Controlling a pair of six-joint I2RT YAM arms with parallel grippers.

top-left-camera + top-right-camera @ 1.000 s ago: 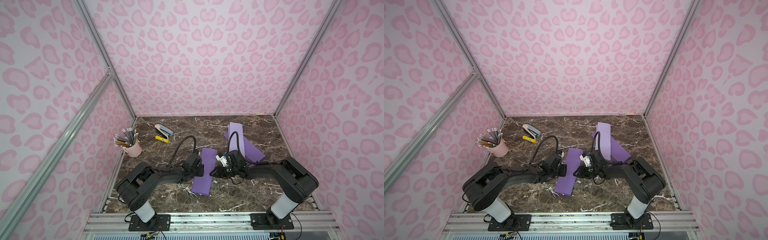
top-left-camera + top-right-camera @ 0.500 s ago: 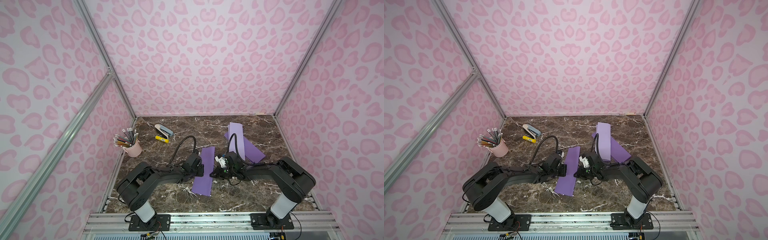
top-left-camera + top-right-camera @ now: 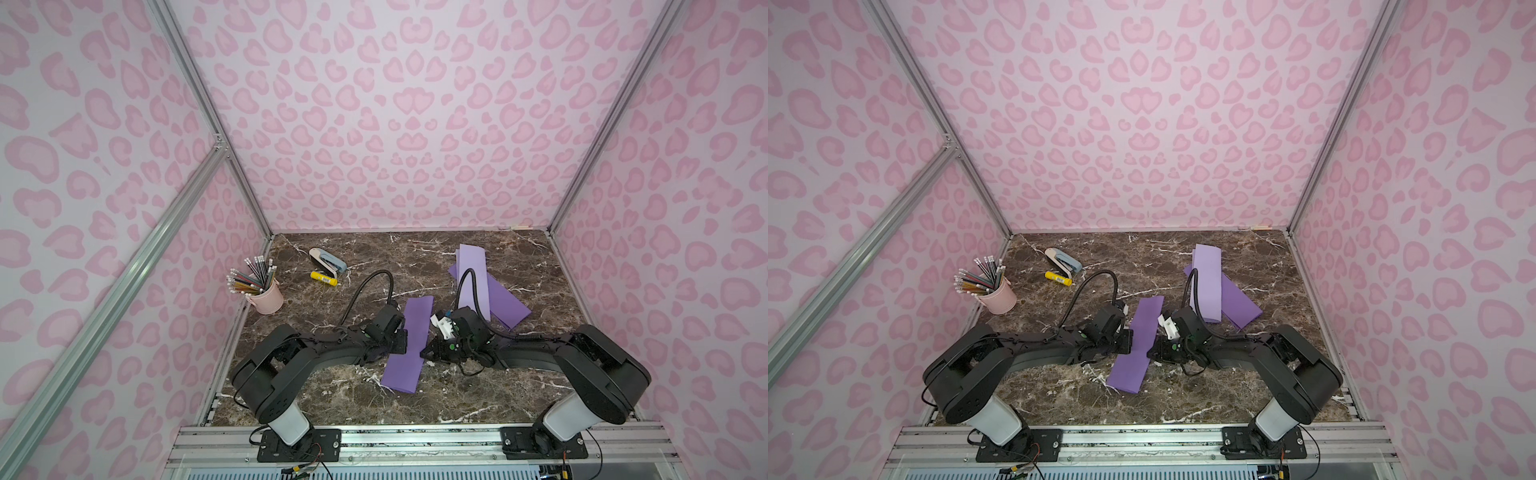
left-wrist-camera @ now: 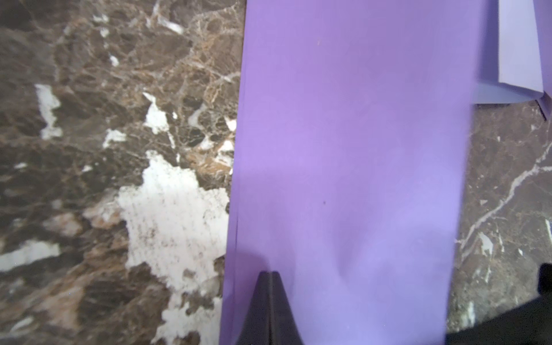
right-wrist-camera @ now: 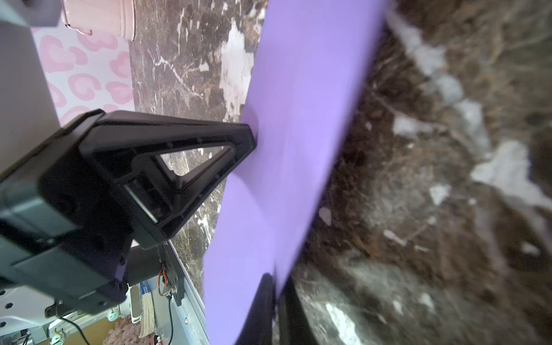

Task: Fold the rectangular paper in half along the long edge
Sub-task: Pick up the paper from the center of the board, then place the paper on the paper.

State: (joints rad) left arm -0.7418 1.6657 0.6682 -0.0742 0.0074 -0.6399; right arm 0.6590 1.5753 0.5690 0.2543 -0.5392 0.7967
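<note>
A long purple rectangular paper [image 3: 409, 345] [image 3: 1140, 345] lies on the marble table in both top views, between my two arms. My left gripper [image 3: 401, 343] [image 4: 270, 273] is shut, its joined tips resting on top of the paper near the left long edge. From the opposite side, my right gripper [image 3: 426, 355] [image 5: 276, 286] is shut on the paper's right long edge, one finger above the sheet and one below. In the right wrist view the paper [image 5: 298, 134] rises slightly at that edge, and the left gripper's black fingers [image 5: 239, 140] touch its far side.
A paler purple folded sheet and a darker purple one overlap at the back right, close behind my right arm. At the back left stand a pink cup of pencils [image 3: 266, 297], a stapler [image 3: 327, 261] and a yellow marker [image 3: 324, 278]. Pink walls enclose the table.
My right gripper has closed onto the paper's right edge. The left gripper has stayed shut on top of the paper, and both arms have barely moved.
</note>
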